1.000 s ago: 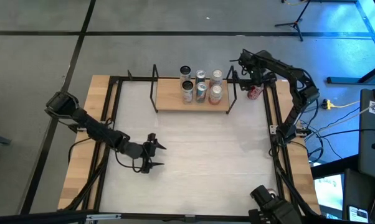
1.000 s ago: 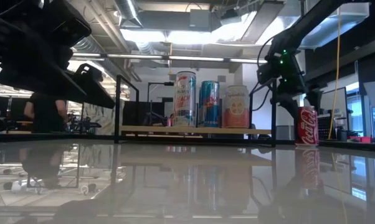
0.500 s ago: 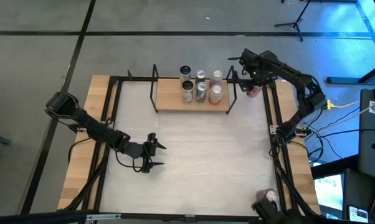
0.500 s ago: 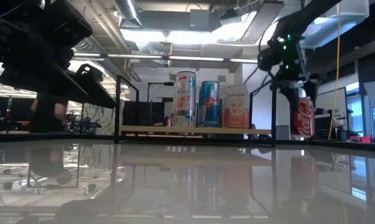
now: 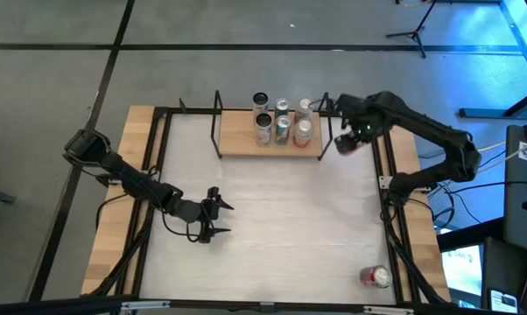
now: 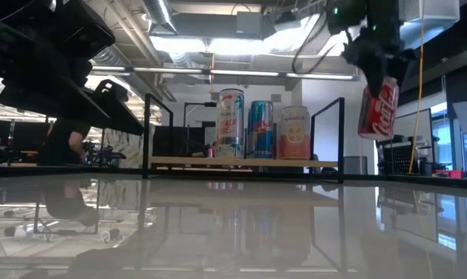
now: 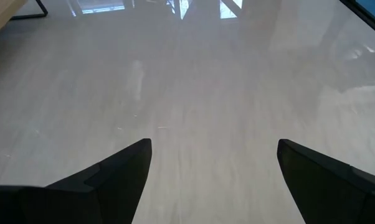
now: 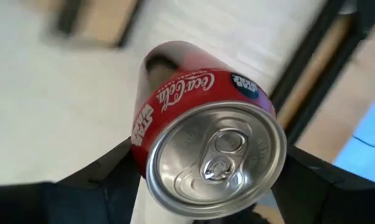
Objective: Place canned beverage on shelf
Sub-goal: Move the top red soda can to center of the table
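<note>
The right gripper (image 6: 379,68) is clamped on the red cola can (image 6: 377,107), which hangs tilted in the air just right of the shelf (image 5: 268,140). The left gripper (image 5: 218,220) waits with fingers spread and empty over the near-left table (image 5: 281,227).

Grey floor (image 5: 246,26), exposed ceiling (image 6: 218,23), perhaps desks

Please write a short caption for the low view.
Right gripper holds a red cola can in the air beside the shelf.
</note>
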Action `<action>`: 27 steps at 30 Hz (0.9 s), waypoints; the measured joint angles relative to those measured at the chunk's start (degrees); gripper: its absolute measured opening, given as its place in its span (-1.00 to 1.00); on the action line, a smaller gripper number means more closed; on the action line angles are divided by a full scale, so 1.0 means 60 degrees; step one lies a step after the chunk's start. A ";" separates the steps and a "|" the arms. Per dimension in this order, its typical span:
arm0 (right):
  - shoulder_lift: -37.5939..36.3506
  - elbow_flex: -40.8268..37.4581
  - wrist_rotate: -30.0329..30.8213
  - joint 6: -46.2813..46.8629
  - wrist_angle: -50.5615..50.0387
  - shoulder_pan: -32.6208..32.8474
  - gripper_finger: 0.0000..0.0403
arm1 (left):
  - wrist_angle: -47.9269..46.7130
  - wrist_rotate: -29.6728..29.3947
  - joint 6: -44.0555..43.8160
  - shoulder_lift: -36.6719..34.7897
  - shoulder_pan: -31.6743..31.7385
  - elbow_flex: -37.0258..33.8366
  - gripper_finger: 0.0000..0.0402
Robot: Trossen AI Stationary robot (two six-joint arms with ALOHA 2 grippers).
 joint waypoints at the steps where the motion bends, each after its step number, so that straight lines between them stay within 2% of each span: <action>1: -0.0080 0.0004 -0.0139 0.0188 -0.0041 0.0385 0.40 | 0.0000 0.0000 -0.0003 0.0000 0.0000 0.0000 0.68; 6: -0.0062 0.0004 -0.0560 0.0832 0.0253 0.2445 0.40 | 0.0044 0.0000 -0.0066 0.0000 0.0000 0.0000 0.68; 12: 0.0394 0.0004 -0.0775 0.1298 0.1610 0.4160 0.40 | 0.0062 0.0000 -0.0087 0.0000 -0.0047 0.0000 0.68; 19: 0.1524 0.0004 -0.0773 0.0446 0.4005 0.5172 0.40 | 0.0055 -0.0022 -0.0708 0.0000 -0.0047 0.0000 0.68; 27: 0.3176 0.0160 -0.1472 -0.0774 0.6315 0.5416 0.37 | -0.0596 0.0065 -0.1418 -0.0540 -0.0047 0.0004 0.68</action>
